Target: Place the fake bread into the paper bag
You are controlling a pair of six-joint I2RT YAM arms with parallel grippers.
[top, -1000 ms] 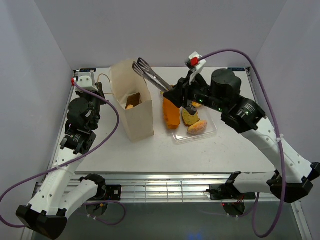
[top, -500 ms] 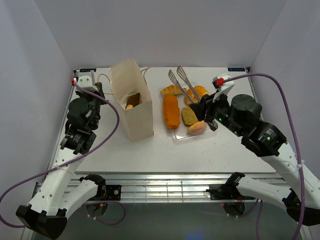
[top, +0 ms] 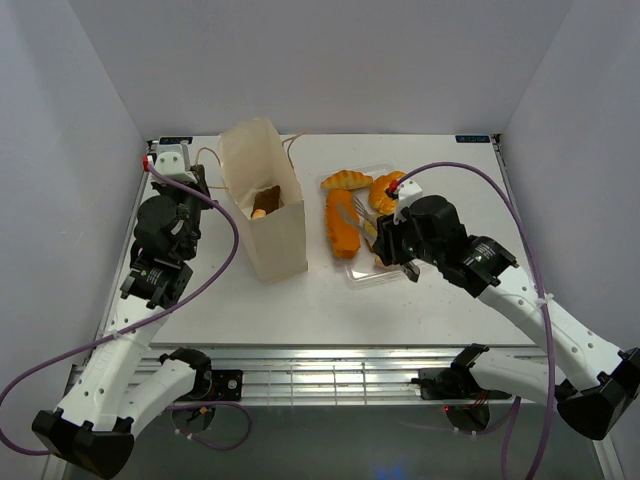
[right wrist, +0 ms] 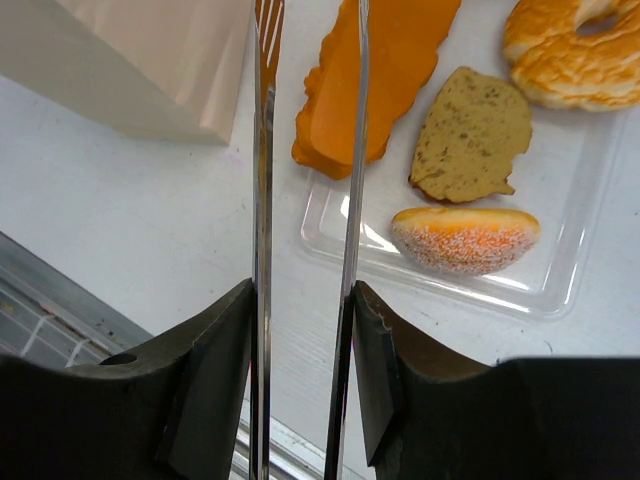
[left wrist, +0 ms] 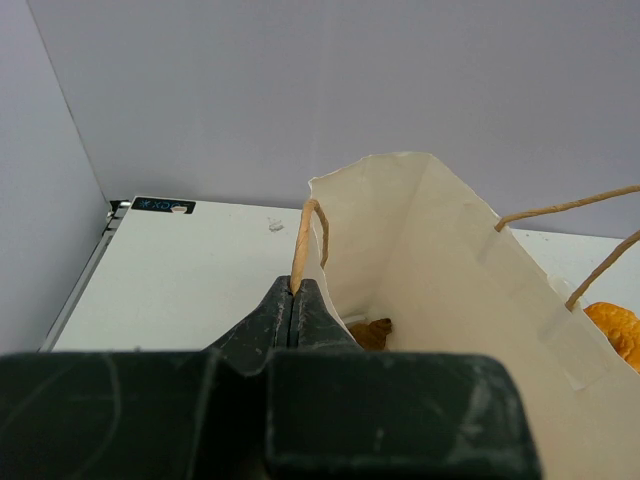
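- Toward the left of the surface (top: 300,300), the paper bag (top: 275,240) stands upright with its mouth open.
- My left tool (left wrist: 293,300) is pressed together on the bag's string handle (left wrist: 300,245), pinching it beside the rim.
- Down inside the bag I can see a dark brown piece (top: 268,196) with a paler one next to it.
- My right tool (right wrist: 305,300) is clamped on metal tongs (right wrist: 262,150); their two arms stand apart, one reaching over the orange loaf (right wrist: 385,60).
- Just right of the bag sits the clear tray (right wrist: 560,290), with the loaf overhanging its rim.
- Also in the tray are a brown slice (right wrist: 475,135), a sugared bun (right wrist: 465,240), a golden ring pastry (right wrist: 565,50) and a croissant (top: 343,181).
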